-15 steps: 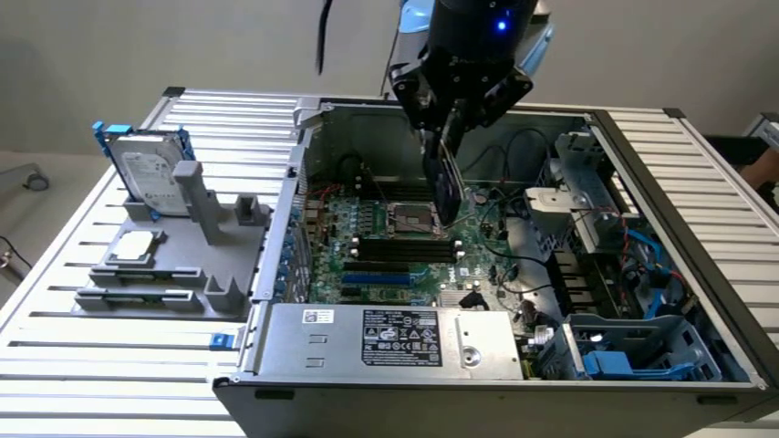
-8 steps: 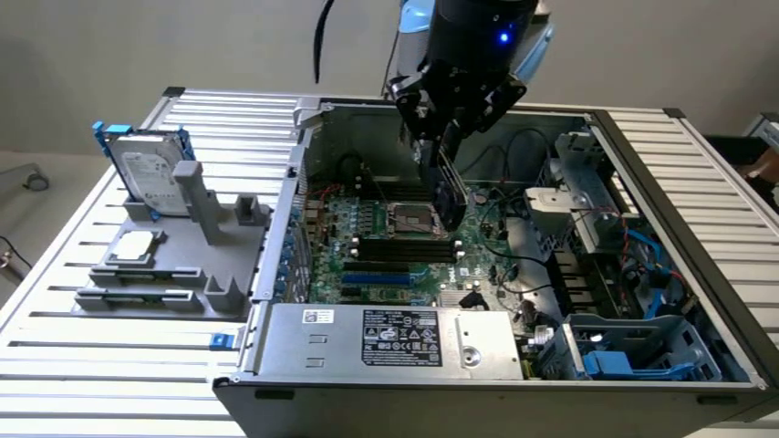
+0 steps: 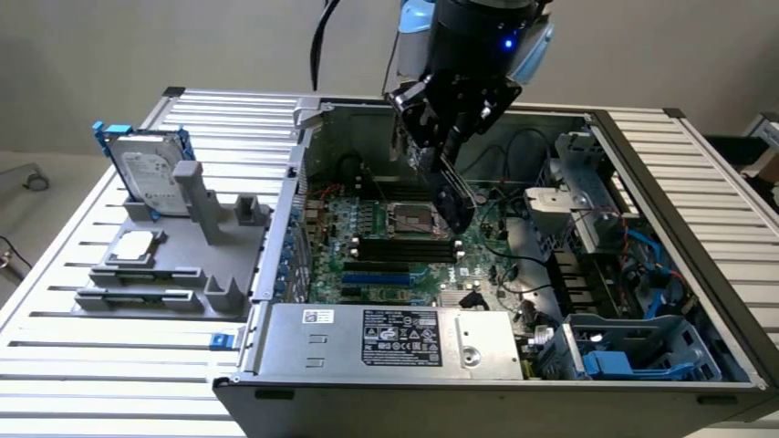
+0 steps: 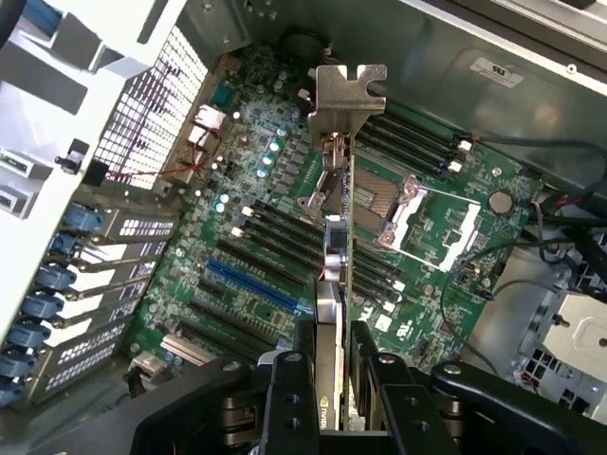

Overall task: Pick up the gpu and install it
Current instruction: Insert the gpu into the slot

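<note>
My gripper (image 3: 441,137) is shut on the gpu (image 3: 454,196), which hangs edge-down inside the open computer case, a little above the green motherboard (image 3: 365,246) near the CPU socket. In the wrist view the gpu (image 4: 334,256) shows edge-on, clamped between the two black fingers (image 4: 287,379), with its silver end bracket (image 4: 349,90) at the far end. It hovers over the black memory slots, and the blue expansion slot (image 4: 251,284) lies off to one side of it. The card's lower edge is apart from the board.
On the exterior view's left, a grey fixture (image 3: 219,292) carries a silver hard drive in a blue frame (image 3: 152,173) and a small square chip (image 3: 134,245). The power supply (image 3: 389,338), the drive cages (image 3: 633,338) and loose cables (image 3: 524,274) crowd the case.
</note>
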`<state>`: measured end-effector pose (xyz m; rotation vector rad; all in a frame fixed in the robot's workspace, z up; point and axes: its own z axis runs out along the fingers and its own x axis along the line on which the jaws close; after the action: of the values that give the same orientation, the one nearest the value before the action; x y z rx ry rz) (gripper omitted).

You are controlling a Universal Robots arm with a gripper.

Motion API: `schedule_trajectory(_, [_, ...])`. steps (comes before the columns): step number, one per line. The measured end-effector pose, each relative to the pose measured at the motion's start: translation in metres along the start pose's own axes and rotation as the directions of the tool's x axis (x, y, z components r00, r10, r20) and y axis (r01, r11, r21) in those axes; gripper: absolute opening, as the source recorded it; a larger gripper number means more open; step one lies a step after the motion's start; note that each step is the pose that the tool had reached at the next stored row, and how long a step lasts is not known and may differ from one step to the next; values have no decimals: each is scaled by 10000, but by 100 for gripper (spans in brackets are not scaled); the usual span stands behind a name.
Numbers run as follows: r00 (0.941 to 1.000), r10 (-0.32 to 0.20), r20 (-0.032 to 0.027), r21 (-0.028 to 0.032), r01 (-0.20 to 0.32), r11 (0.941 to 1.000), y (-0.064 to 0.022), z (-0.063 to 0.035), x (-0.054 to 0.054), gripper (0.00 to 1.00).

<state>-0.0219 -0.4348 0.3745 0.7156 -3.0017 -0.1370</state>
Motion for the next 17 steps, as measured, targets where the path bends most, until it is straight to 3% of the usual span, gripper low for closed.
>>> schedule_trajectory(4, [9983, -580, 102, 75, 579, 9983, -1, 9, 0, 26])
schedule_trajectory(8, [9930, -1167, 191, 155, 1165, 9931, -2, 18, -1, 26])
schedule_trajectory(13, [9802, -1966, 254, 250, 1959, 9803, -3, 33, -1, 26])
schedule_trajectory(17, [9645, -2628, 254, 287, 2621, 9646, -5, 50, -2, 26])
